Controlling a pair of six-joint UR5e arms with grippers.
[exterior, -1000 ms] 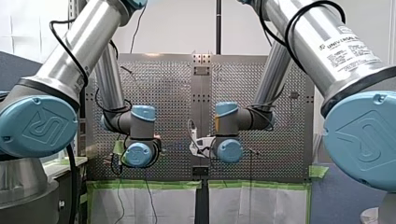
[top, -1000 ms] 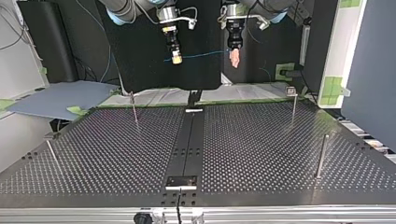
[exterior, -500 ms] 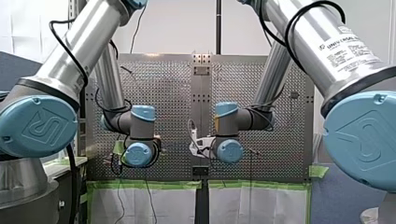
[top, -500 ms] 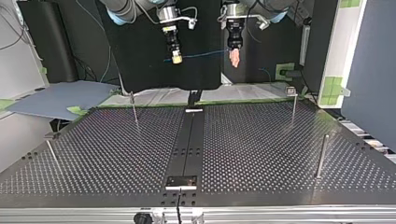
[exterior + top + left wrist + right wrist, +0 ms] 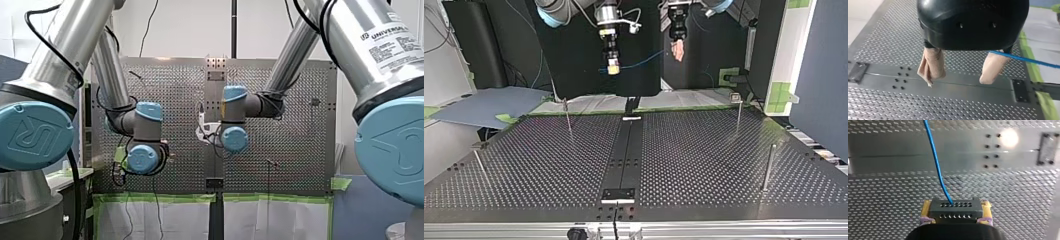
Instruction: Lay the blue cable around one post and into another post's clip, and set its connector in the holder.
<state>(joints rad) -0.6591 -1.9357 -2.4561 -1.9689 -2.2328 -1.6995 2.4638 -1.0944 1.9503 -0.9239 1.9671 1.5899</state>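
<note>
**Right gripper's got the connector, left one's hanging open**

My right gripper has its yellow pads squeezed onto the two sides of the black connector, the little block with two rows of holes. The blue cable comes out of one of the upper-row holes and runs straight away ahead of the gripper.

My left gripper is spread, with a wide gap between its two beige padded fingers. The cable isn't pinched there. It just crosses one finger high up, close to the black body, and heads off to the side. Honestly can't tell if it's really touching that finger or only passing in front of it.

In the top view both grippers hang well above the perforated table, toward its far side. The right one is at the view's left, the left one at the view's right. The cable is strung between them, sloping up toward the left gripper.

Four thin posts stand upright on the table, well apart from each other and well below the cable. A dark plate sits on the smooth middle strip near the view's bottom edge, well away from the connector.
</note>
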